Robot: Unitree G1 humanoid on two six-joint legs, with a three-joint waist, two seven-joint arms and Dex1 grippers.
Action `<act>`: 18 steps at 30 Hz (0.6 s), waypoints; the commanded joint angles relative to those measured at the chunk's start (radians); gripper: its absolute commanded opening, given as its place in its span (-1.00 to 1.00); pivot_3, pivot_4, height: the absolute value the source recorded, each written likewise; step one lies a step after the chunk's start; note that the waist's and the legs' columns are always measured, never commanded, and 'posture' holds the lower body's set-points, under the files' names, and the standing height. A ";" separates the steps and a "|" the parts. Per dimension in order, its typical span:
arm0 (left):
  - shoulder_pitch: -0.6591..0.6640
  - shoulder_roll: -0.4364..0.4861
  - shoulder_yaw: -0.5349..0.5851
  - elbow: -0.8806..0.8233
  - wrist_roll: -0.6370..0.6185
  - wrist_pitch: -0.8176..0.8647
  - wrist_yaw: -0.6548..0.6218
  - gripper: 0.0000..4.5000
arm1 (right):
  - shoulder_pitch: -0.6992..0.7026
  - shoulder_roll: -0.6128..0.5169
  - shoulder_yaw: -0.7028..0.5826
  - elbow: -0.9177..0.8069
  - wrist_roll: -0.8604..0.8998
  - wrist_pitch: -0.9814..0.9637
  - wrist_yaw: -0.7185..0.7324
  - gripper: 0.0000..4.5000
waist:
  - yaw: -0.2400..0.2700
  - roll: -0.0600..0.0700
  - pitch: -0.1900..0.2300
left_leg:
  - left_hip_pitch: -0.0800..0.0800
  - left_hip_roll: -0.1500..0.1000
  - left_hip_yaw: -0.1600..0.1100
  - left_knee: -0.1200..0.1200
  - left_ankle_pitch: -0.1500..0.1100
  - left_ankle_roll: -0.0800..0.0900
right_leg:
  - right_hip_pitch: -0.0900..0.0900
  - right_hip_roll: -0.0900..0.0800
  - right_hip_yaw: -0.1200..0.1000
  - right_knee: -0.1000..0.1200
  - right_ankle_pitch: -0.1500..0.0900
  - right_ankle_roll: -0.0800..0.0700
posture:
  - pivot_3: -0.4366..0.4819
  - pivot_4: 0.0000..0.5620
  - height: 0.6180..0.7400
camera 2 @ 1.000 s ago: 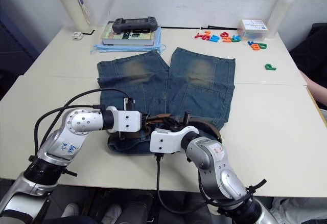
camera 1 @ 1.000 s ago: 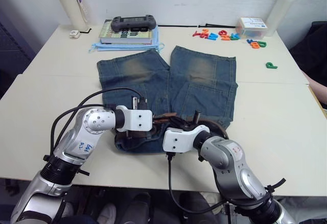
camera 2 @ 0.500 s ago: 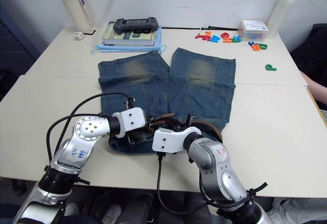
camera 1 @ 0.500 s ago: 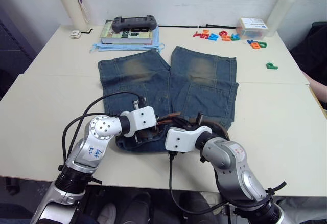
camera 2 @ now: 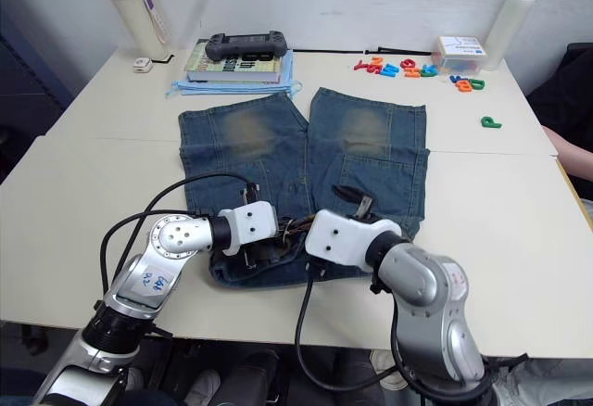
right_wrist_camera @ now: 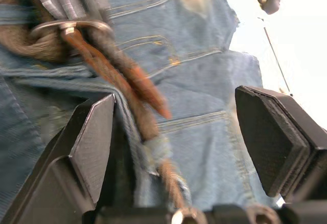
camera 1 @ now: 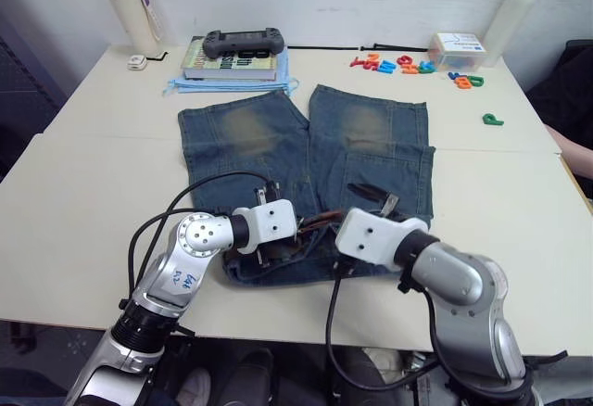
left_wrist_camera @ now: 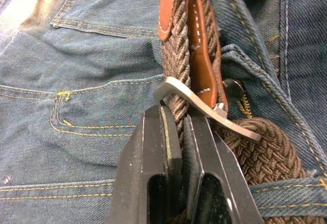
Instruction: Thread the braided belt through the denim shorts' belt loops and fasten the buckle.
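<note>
A: Where's the belt? Quick.

B: The dark brown braided belt [left_wrist_camera: 176, 55] with the tan leather tip lies along the waistband of the blue denim shorts [camera 1: 306, 160], near edge of the cream table [camera 1: 83, 193]. Your left claw [left_wrist_camera: 176, 132] is pinched shut on the braid, right beside the silvery metal buckle [left_wrist_camera: 204, 109]. A coil of braid bunches just past the frame.

A: Right claw?

B: Right claw [right_wrist_camera: 179, 132] gapes wide, holding nothing, hovering over the waistband with the tan tip and a blue denim belt loop [right_wrist_camera: 156, 150] between its fingers [right_wrist_camera: 94, 137].

A: Step?

B: I'd judge you're at the fastening end: the strap seems to sit in that loop already, and the tip overlaps the buckle area. Can't tell whether the pin is seated.

A: Next?

B: Probably you keep the left pinch as the anchor and bring the right claw down on the tan tip to feed it through the frame. Risk is bunching the denim.

A: Any writing?

B: Coloured plastic letters [camera 1: 408, 65] along the far edge, a green P [camera 1: 492, 120] lying apart. The book [camera 1: 232, 63] under the black game controller [camera 1: 243, 43] has cover print, too small to read. Blue handwriting on the left arm, not legible. A white bottle [camera 1: 130, 7] with a purple lid and a white tube [camera 1: 510, 12] stand at the far corners.
</note>
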 commanded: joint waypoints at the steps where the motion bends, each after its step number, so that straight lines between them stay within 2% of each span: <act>1: -0.008 -0.006 -0.016 -0.023 -0.020 -0.014 -0.006 -1.00 | -0.043 -0.016 -0.027 -0.048 0.031 -0.002 0.011 0.77 | 0.002 0.000 0.000 | 0.000 0.000 0.000 0.000 0.000 0.000 | 0.000 0.000 0.000 0.000 0.000 0.000 | -0.05 -0.47 -0.20; 8: -0.016 -0.004 -0.020 -0.017 -0.020 -0.017 -0.002 -1.00 | -0.044 -0.124 -0.025 -0.012 0.049 -0.091 0.011 0.77 | 0.003 0.000 0.000 | 0.000 -0.001 0.000 0.000 0.000 0.001 | 0.001 -0.001 0.000 -0.002 0.000 0.000 | -0.05 -0.47 -0.20; 18: -0.022 -0.005 -0.020 -0.012 -0.020 -0.020 -0.001 -1.00 | -0.001 -0.139 0.025 0.027 0.028 -0.156 -0.038 0.77 | 0.002 0.000 0.000 | 0.000 -0.001 0.000 0.000 0.000 0.001 | 0.001 -0.001 0.000 -0.002 0.000 0.000 | -0.05 -0.47 -0.20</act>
